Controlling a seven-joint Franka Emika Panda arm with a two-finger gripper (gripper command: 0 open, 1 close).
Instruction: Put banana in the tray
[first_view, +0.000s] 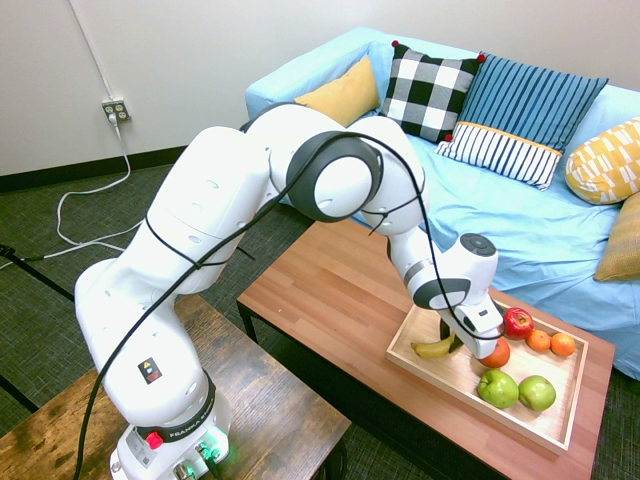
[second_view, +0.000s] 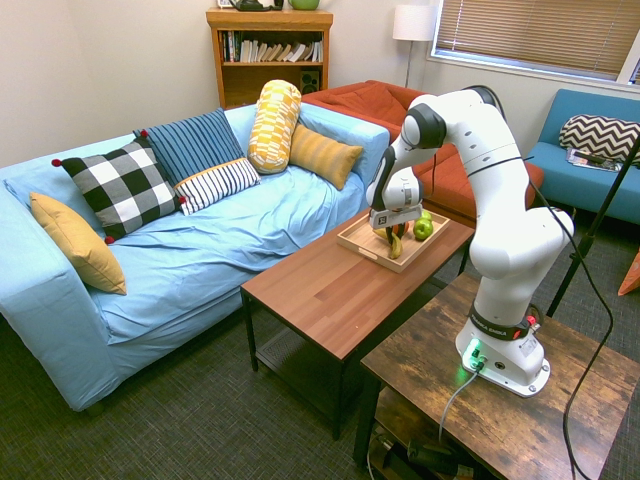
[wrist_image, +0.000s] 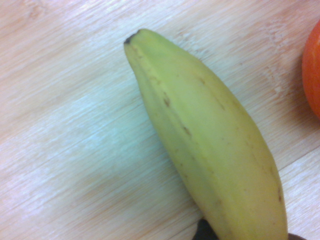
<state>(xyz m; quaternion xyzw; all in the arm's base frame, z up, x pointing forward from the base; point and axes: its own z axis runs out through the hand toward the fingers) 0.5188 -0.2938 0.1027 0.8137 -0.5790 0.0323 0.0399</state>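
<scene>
A light-blue sofa (first_view: 500, 215) is standing along the long side of the reddish-brown worktop (first_view: 330, 270). The white arm (first_view: 215, 180) is reaching over that worktop from the opposite side. The tray (first_view: 570, 410), light wood with low rims, is lying on the worktop near one end. Inside its outline, the tool (first_view: 456, 345) is pointing down, its fingers closing on the banana (first_view: 432, 349). The banana is sitting within the rims at one end of the tray, its dark tip pointing away from the tool; whether it is touching the tray's floor is unclear. Two green apples (first_view: 497, 388) are resting side by side in the tray, a red apple (first_view: 517, 322) and an orange-red fruit (first_view: 496, 354) are lying near the tool, and two small oranges (first_view: 538, 340) are sitting beside the red apple.
</scene>
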